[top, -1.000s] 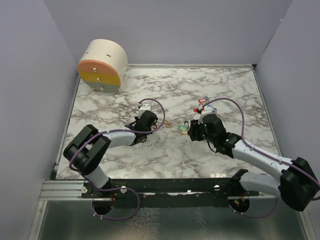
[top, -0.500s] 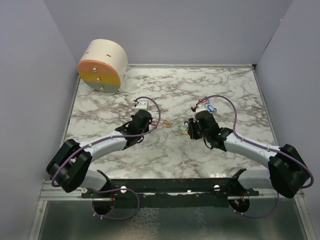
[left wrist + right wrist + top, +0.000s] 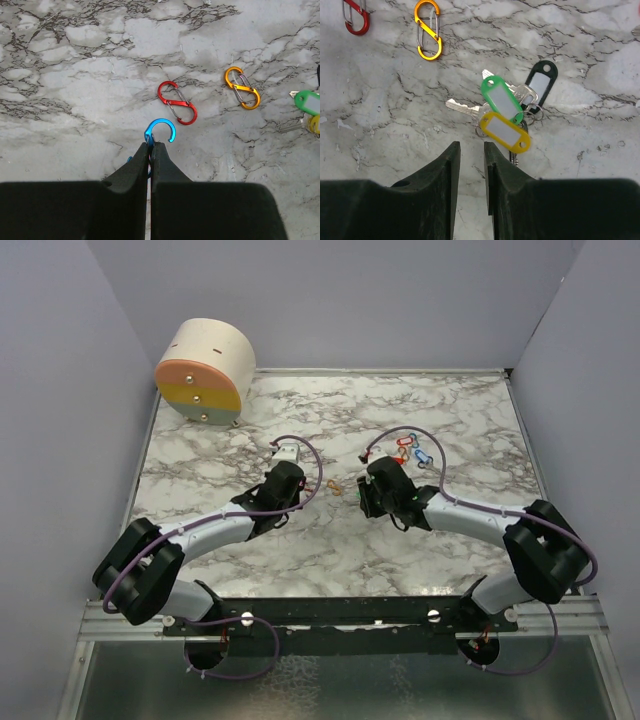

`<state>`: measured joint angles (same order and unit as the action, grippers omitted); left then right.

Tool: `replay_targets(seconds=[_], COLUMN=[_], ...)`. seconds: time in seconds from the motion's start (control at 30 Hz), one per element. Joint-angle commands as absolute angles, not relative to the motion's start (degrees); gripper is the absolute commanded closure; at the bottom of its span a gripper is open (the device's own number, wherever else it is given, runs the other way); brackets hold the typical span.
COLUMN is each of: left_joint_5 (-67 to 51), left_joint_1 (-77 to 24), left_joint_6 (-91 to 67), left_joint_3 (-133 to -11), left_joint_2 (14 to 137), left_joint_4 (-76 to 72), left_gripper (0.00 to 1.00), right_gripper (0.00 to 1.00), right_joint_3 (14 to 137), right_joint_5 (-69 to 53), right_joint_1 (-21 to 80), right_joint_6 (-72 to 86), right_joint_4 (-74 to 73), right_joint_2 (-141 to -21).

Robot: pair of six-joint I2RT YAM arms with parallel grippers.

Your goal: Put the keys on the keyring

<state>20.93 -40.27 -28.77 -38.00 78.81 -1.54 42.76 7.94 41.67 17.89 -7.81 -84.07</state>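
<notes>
1. The keys [image 3: 506, 111] are a small bunch of silver metal keys on thin wire rings. Each carries an oblong plastic tag: a green tag [image 3: 500, 98], a yellow tag [image 3: 503, 131] and a black tag [image 3: 540, 80].
2. The bunch lies flat on the white-and-grey marble tabletop [image 3: 580, 40], just ahead of the right gripper [image 3: 470, 150] and slightly to its right, outside the jaws.
3. The right gripper's jaws stand a narrow gap apart, with only bare marble between them.
4. The left gripper [image 3: 151, 145] is clamped tight on a blue S-shaped metal carabiner clip [image 3: 162, 131], well apart from the keys.
5. A red S-shaped carabiner [image 3: 177, 102] and an orange S-shaped carabiner [image 3: 242, 88] lie just beyond.
6. The tag windows are plain white, and no writing can be read.
</notes>
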Motion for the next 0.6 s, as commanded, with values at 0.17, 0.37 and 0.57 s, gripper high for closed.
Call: replay_targets(seconds=[0.17, 0.37, 0.57], left_joint_5=[19.1, 19.0, 18.8], left_joint_1=[-40.6, -40.6, -40.6], left_joint_6=[-28.6, -28.6, -28.5], left_joint_3=[-36.8, -36.6, -36.6], left_joint_2=[76.5, 76.7, 77.0], left_joint_4=[-2.6, -3.0, -3.2], left_gripper=[1.0, 1.0, 1.0], right_gripper=[0.74, 0.75, 0.77], right_joint_3=[47.5, 48.3, 48.9], right_joint_5=[13.7, 16.0, 16.9], right_joint_1=[44.4, 45.2, 45.5], right_joint_6=[17.2, 17.4, 17.5], right_joint_4=[-9.1, -9.5, -9.6], right_joint_2=[-89.6, -90.9, -92.4])
